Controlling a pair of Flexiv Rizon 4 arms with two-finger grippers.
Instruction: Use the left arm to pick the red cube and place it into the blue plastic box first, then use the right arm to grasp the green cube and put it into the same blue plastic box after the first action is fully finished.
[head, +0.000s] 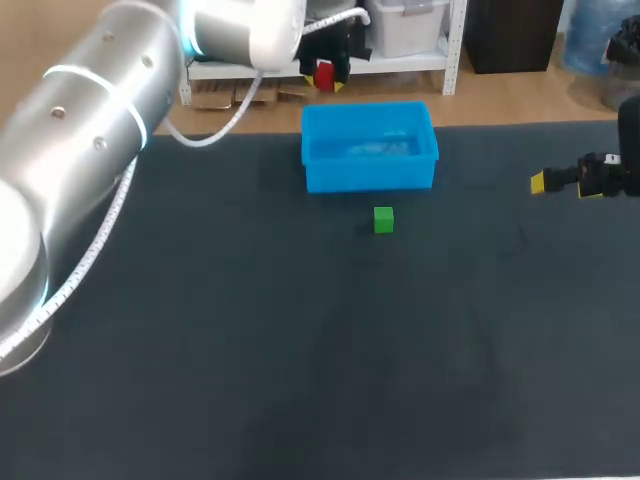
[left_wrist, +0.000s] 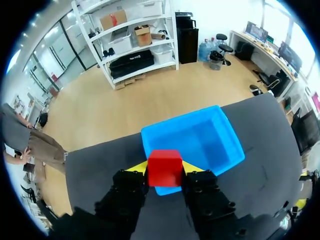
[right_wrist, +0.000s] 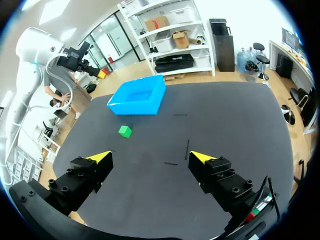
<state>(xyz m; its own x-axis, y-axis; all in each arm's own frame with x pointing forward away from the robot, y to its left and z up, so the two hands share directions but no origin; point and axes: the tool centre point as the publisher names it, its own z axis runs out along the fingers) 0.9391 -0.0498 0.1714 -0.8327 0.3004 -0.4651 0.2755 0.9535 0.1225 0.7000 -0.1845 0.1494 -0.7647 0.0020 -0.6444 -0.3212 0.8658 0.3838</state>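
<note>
Left arm (head: 90, 130) fills the head view's left and hides most of the left hand (left_wrist: 165, 171). That hand clamps the red cube (left_wrist: 164, 164) in the air, by the rim of the box (head: 370, 175). Green cube (head: 383, 219) sits on the table (head: 250, 350) just before the box. Right hand (right_wrist: 151, 157) is spread wide and empty, and is cut off at the head view's edge.
</note>
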